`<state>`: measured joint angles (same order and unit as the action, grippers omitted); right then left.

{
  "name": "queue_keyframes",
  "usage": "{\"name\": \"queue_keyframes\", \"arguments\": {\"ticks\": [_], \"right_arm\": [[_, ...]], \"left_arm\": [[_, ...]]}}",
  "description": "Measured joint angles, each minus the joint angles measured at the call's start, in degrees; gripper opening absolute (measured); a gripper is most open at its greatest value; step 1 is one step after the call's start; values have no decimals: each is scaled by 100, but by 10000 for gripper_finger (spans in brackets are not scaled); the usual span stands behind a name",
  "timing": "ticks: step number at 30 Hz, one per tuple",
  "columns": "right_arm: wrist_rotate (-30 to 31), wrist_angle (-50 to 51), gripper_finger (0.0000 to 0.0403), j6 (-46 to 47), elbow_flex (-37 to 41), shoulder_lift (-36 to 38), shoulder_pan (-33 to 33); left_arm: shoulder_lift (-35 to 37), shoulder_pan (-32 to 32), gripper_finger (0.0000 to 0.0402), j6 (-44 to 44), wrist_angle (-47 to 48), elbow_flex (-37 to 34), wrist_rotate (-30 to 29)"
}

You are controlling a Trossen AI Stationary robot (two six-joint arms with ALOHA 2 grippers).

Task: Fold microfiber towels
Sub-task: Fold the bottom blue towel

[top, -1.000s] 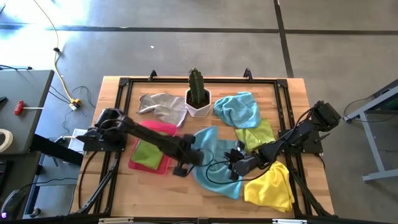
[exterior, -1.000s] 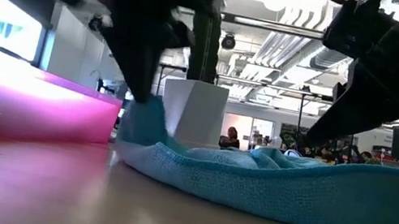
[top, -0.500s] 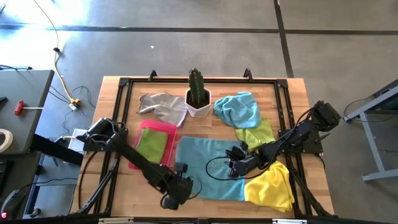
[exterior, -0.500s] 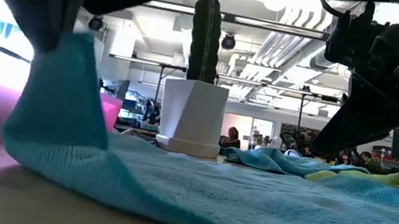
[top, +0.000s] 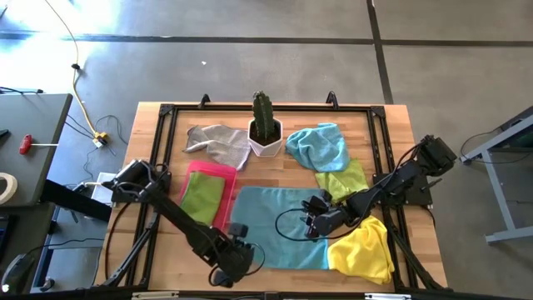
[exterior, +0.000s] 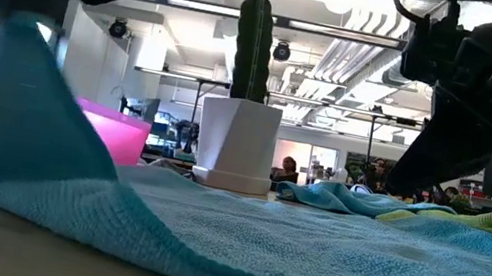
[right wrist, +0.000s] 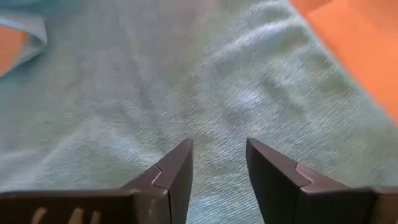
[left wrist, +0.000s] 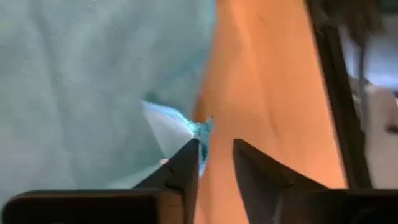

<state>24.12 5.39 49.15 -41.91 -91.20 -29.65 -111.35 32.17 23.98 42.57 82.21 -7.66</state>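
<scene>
Looking down from above, the blue towel (top: 279, 227) lies spread nearly flat on the wooden table (top: 391, 125), just in front of the potted cactus (top: 266, 127), which serves as the landmark here. The left gripper (top: 234, 260) sits at the towel's corner farthest from the cactus on the left side, near the table's front edge; the right gripper (top: 319, 218) hovers over the towel's right part. A pink tray (top: 218, 172) holding a green towel (top: 202, 197) lies left of the blue towel; a grey towel (top: 215, 142) sits left of the cactus, a second blue towel (top: 321, 146) right of it, with a lime towel (top: 346, 179) and a yellow towel (top: 363, 250) further front-right. From table height, the blue towel's left corner rises in a peak and the rest lies flat. From the left wrist, the dark fingers (left wrist: 186, 163) stand slightly apart, with the towel's corner beside one of them, seemingly being let go. From the right wrist, the fingers (right wrist: 176, 168) stand apart above the cloth, holding nothing. To do the step well, the corner should probably settle flat and square before any fold. Room is tight: the front edge is close to the left gripper, the tray borders the left, and the yellow towel touches the right corner; open wood lies mainly toward the cactus.
</scene>
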Motion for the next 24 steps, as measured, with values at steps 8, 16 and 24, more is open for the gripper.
{"name": "queue_keyframes", "arguments": {"ticks": [8, 16, 24], "right_arm": [[-954, -3, 145, -246, 0, 0, -94], [-1074, -737, 144, -1037, 0, 0, -847], [230, -1178, 144, -1004, 0, 0, -1856]], "left_arm": [[0, 250, 167, 2, 460, 0, 374], [0, 546, 181, -40, 348, 0, -284], [0, 552, 181, -7, -449, 4, -835]]}}
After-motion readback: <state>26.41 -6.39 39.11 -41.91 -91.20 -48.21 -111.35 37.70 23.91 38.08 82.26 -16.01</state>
